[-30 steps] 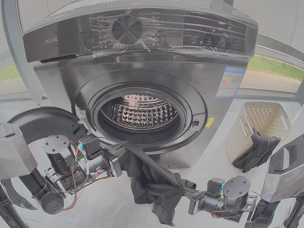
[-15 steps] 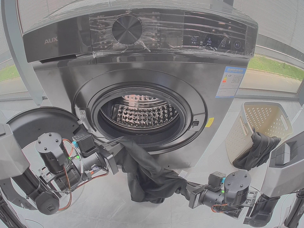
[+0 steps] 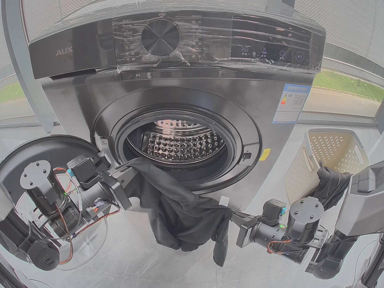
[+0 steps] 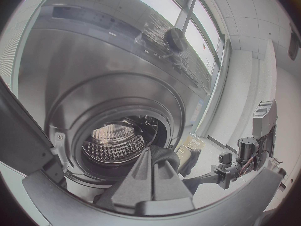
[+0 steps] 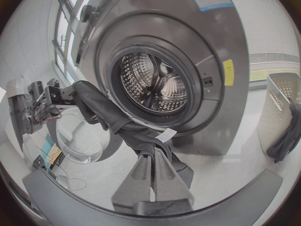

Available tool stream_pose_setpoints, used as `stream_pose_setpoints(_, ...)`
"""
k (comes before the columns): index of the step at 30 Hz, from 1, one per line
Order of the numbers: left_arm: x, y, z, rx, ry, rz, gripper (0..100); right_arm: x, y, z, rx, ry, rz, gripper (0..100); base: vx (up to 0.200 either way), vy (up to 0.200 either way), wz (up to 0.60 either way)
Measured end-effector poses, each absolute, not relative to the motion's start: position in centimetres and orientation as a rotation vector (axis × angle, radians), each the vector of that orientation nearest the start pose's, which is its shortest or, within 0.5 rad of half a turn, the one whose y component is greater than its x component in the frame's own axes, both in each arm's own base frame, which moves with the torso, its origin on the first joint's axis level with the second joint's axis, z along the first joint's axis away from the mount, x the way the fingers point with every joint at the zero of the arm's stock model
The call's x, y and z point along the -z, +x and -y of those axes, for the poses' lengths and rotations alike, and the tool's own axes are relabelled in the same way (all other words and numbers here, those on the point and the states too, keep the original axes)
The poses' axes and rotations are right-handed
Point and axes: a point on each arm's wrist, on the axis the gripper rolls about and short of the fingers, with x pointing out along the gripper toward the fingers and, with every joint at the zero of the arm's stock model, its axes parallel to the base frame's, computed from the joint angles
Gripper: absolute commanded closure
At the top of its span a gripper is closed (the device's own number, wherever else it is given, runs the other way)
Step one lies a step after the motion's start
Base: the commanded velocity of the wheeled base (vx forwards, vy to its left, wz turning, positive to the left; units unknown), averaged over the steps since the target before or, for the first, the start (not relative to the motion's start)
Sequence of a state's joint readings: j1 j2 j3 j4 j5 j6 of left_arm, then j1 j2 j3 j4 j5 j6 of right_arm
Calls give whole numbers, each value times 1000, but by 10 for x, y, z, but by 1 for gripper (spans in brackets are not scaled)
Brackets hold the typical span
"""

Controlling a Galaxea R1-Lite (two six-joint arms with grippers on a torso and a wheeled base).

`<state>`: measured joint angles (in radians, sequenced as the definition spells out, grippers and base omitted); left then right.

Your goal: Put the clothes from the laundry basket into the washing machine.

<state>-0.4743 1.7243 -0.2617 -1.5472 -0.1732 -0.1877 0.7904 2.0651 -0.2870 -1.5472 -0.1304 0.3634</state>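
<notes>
A black garment [image 3: 180,211] hangs stretched between both grippers in front of the washing machine [image 3: 180,85], whose drum [image 3: 180,145] stands open. My left gripper [image 3: 129,165] is shut on one end at the lower left rim of the opening; its closed fingers [image 4: 152,173] pinch the cloth. My right gripper [image 3: 234,217] is shut on the other end, lower and to the right, below the door opening; the garment [image 5: 119,123] has a white tag there. A beige laundry basket [image 3: 340,149] stands to the machine's right with another dark garment [image 3: 330,185] draped over its rim.
The machine's round door [image 3: 48,157] is swung open to the left, behind my left arm. Grey floor [image 3: 132,261] lies in front of the machine. Windows run behind and beside the machine.
Both arms have risen with the garment. The left gripper moved up and left to the opening's rim; the right gripper moved up, and the cloth now hangs higher off the floor.
</notes>
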Motion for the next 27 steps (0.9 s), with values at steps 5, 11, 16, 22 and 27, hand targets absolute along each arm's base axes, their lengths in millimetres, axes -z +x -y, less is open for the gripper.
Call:
stream_pose_setpoints(5,-148,210,107,637,-215,58,100,-59,198,-198,-643,240,-313,0,0,0,0)
stream_pose_setpoints(11,-153,208,108,644,-220,78,100,-46,204,-201,-636,227,-345,0,0,0,0)
stream_pose_setpoints(16,-156,208,112,662,-222,91,100,-26,216,-201,-613,207,-396,0,0,0,0)
stream_pose_setpoints(22,-158,212,117,667,-225,100,100,-2,240,-199,-558,199,-422,0,0,0,0)
stream_pose_setpoints(27,-155,217,119,658,-223,91,100,14,248,-196,-560,192,-461,0,0,0,0)
